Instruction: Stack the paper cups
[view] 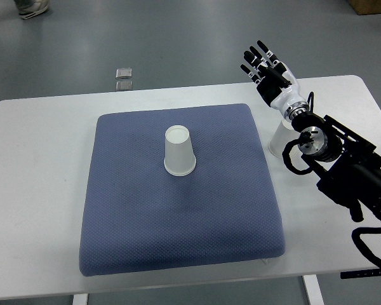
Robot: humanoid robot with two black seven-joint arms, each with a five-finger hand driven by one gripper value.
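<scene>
while the right hand [267, 67] hovers over the counter's [44, 190] far right w/ fingers apart, holding nothing, one upside-down paper cup [179, 151] sits mid blue mat [178, 229], second cup [279, 141] beside mat's right edge, partly hidden under the wrist

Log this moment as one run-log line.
right hand: open, raised, empty | cup: upside down on pad | second cup: under right arm, on table
</scene>
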